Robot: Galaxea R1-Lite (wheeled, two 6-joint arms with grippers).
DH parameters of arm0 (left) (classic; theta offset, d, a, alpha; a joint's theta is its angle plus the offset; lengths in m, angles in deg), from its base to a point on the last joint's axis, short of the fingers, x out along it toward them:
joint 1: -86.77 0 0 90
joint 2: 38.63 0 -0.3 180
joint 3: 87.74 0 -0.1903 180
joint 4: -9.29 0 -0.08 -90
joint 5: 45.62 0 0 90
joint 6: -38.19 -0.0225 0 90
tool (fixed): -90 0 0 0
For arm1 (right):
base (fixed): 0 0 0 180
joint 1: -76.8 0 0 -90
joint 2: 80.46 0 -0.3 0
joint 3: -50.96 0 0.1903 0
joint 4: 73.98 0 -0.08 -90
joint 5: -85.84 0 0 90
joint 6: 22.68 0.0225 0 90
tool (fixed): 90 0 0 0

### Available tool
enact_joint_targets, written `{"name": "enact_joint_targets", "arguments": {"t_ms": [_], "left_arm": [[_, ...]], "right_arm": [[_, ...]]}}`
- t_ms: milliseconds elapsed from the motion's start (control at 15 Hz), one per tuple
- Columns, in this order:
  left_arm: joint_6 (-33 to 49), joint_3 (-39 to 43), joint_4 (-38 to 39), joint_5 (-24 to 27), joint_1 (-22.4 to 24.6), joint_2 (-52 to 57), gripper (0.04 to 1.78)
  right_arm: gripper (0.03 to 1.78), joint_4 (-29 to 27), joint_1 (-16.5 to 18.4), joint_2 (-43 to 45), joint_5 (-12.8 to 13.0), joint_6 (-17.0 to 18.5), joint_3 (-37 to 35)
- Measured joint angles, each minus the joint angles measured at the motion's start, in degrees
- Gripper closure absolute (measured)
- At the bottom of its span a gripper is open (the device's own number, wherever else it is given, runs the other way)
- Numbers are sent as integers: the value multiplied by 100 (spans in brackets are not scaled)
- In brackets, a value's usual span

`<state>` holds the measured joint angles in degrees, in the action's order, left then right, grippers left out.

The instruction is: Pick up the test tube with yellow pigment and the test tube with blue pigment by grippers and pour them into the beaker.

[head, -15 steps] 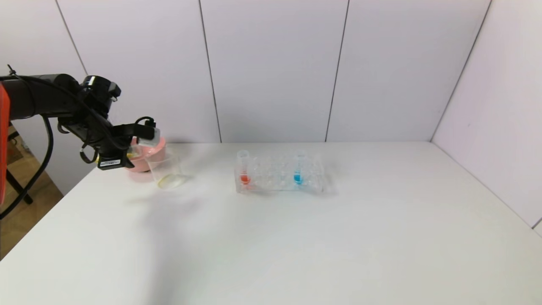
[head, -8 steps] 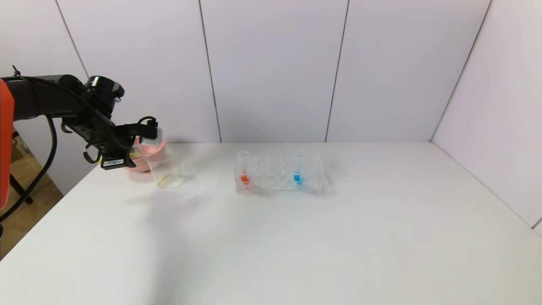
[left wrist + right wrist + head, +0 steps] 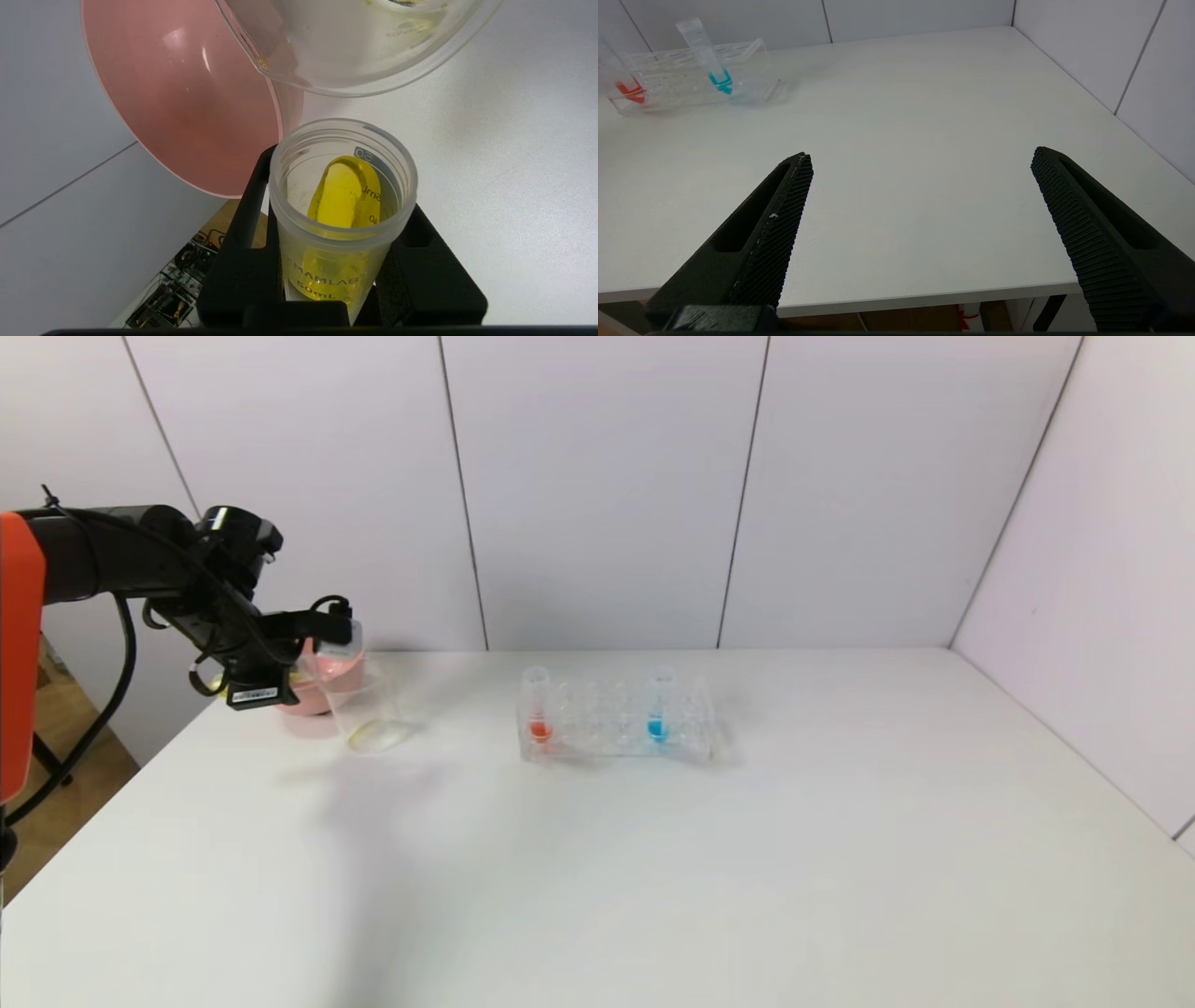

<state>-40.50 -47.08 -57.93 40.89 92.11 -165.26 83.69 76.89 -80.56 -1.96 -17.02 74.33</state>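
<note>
Our left gripper (image 3: 343, 261) is clamped on the test tube with yellow pigment (image 3: 343, 200), tilted sideways with its mouth toward the beaker (image 3: 366, 709), which stands just in front of the pink bowl (image 3: 322, 681) at the far left of the table (image 3: 653, 859). Compared with one second ago, our left arm has moved a little closer to the beaker rim. In the left wrist view most of the yellow liquid is still inside the tube, while the beaker has a thin yellowish layer at its bottom, so we judge that the pouring is only partly done. The test tube with blue pigment (image 3: 659, 707) stands in the clear tube rack (image 3: 616, 721), near the red-liquid tube (image 3: 538, 709). Our right gripper (image 3: 920, 219) waits at the near table edge, fingers spread wide and empty.
</note>
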Motion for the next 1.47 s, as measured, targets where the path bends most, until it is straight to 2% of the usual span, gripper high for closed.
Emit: {"name": "enact_joint_targets", "arguments": {"t_ms": [1133, 1467], "left_arm": [[105, -4, 149, -608, -243, -83, 128], [107, -4, 146, -650, -269, -83, 128]], "right_arm": [[10, 0, 0, 0, 0, 2, 0], [10, 0, 0, 0, 0, 0, 0]]}}
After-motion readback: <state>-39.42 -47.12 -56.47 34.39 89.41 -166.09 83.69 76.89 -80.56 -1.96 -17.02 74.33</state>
